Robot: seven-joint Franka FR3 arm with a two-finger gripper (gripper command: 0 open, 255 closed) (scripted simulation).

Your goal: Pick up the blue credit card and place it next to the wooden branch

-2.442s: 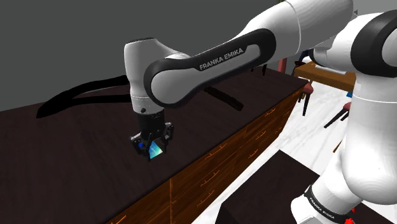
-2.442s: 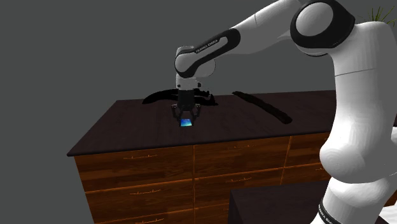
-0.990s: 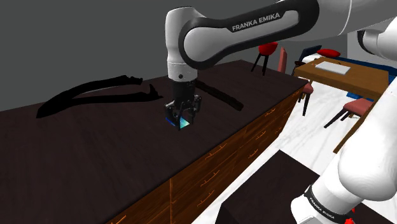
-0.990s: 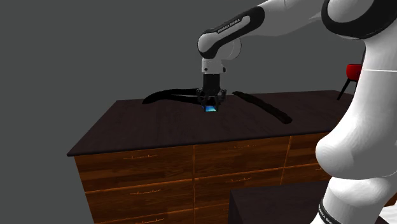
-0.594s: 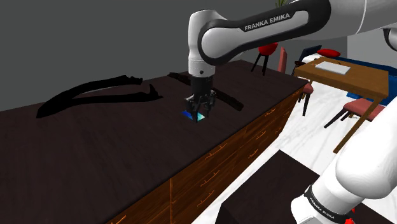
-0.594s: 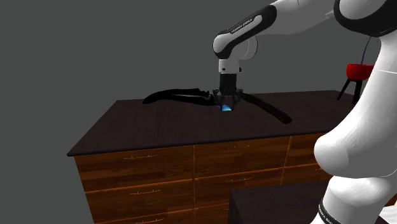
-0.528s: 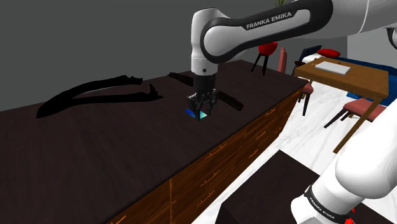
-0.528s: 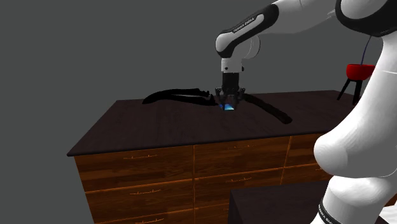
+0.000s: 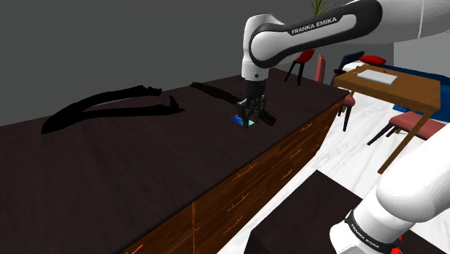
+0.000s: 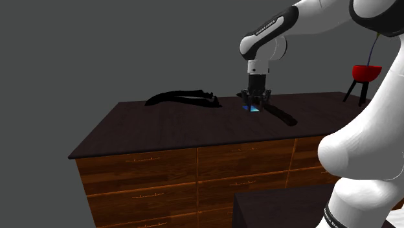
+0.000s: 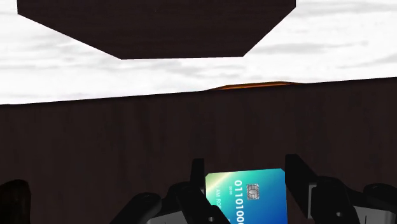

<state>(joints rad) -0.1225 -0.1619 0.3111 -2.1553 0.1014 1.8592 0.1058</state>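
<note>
**Item: gripper.** Black, pointing straight down, low over the dresser top. The two fingers pinch the card by its opposite edges.

**Item: credit card.** Blue shading to teal, with a chip and white digits. It sits between the fingers and reaches just past their tips. Whether its lower edge touches the top cannot be told.

**Item: branch.** A long, straight, near-black bar lying flat. It passes just beside the fingers on their far side in the shoulder view, and one end runs on beyond them.

**Item: forked dark piece.** Curved and lying flat, well apart from the fingers.

**Surface: dresser top.** Very dark wood grain, directly under the fingertips. Brown drawer fronts with thin handles sit below it.

**Room:**
- Plain grey wall.
- White marbled floor past the dresser's edge.
- Wooden dining table with red chairs.
- Red bowl on a black stand.
</note>
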